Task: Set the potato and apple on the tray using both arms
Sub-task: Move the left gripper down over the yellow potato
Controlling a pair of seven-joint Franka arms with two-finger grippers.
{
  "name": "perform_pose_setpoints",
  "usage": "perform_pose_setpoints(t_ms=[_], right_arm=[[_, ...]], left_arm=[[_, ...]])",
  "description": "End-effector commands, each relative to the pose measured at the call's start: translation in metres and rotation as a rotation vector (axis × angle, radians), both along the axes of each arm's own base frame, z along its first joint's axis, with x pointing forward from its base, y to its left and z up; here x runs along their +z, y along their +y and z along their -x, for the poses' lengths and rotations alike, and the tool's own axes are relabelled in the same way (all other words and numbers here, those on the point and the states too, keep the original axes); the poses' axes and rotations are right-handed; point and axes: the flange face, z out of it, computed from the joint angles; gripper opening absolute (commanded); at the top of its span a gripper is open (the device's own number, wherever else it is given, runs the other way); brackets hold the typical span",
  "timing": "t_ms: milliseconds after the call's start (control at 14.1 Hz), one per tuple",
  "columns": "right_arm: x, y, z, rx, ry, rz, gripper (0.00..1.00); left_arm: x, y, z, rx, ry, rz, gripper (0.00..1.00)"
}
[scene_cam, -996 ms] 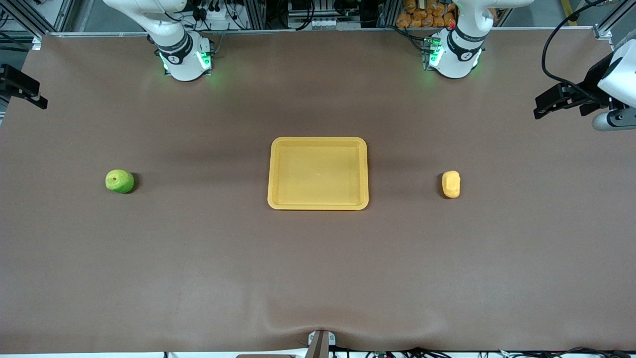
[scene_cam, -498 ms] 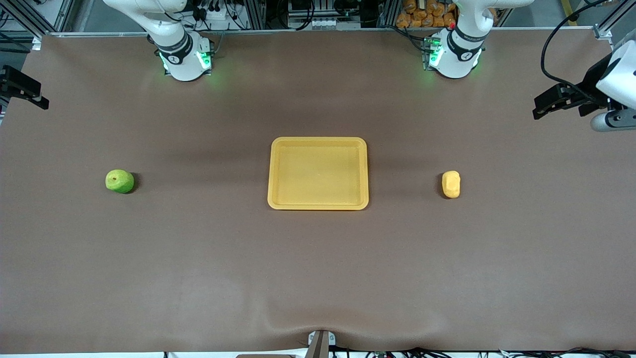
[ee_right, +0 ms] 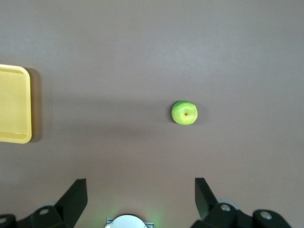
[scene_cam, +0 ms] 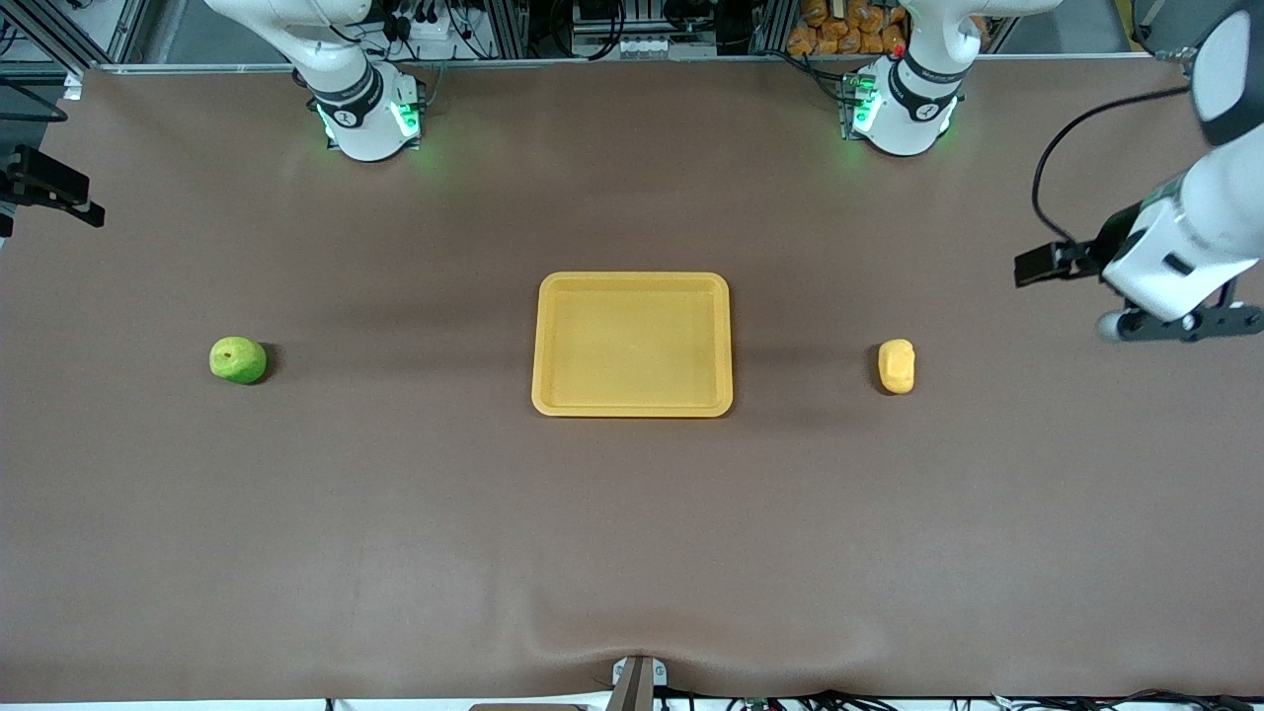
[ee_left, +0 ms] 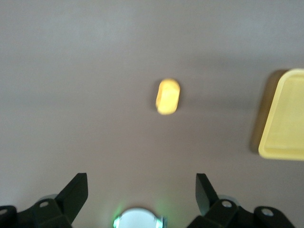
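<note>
The yellow-orange tray (scene_cam: 632,405) lies mid-table. The green apple (scene_cam: 238,359) sits on the mat toward the right arm's end, and the pale-yellow potato (scene_cam: 897,365) toward the left arm's end. My left gripper (scene_cam: 1037,267) hangs in the air over the left arm's end of the table, apart from the potato. Its wrist view shows it open (ee_left: 141,183) and empty, with the potato (ee_left: 168,96) and a tray corner (ee_left: 285,118). My right gripper (scene_cam: 54,188) hangs over the right arm's end, open (ee_right: 140,187) and empty, with the apple (ee_right: 184,113) and the tray's edge (ee_right: 14,104) in view.
The brown mat (scene_cam: 632,553) covers the whole table. The two arm bases with green lights (scene_cam: 365,114) (scene_cam: 904,109) stand at the table's edge farthest from the front camera. A small bracket (scene_cam: 637,681) sits at the nearest edge.
My left arm has swung over the table, bringing its gripper closer to the potato. My right gripper has shifted only slightly. The apple, the potato and the tray have not moved.
</note>
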Motion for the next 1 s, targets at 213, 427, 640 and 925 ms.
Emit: perform_pose_setpoints(t_ms=[213, 427, 640, 925], right_arm=[[-0.019, -0.032, -0.011, -0.043, 0.046, 0.003, 1.0], [-0.044, -0.037, -0.024, -0.049, 0.09, 0.002, 1.0], [-0.065, -0.044, -0.033, -0.058, 0.124, -0.004, 1.0], [-0.105, -0.08, -0.043, -0.111, 0.184, -0.025, 1.0]], left_arm=[[-0.085, -0.005, 0.014, -0.012, -0.039, 0.004, 1.0], [-0.109, -0.006, 0.017, -0.007, -0.051, 0.006, 1.0], [-0.147, -0.007, 0.02, -0.013, -0.024, 0.005, 1.0], [-0.202, -0.016, 0.01, -0.023, -0.01, 0.013, 1.0]])
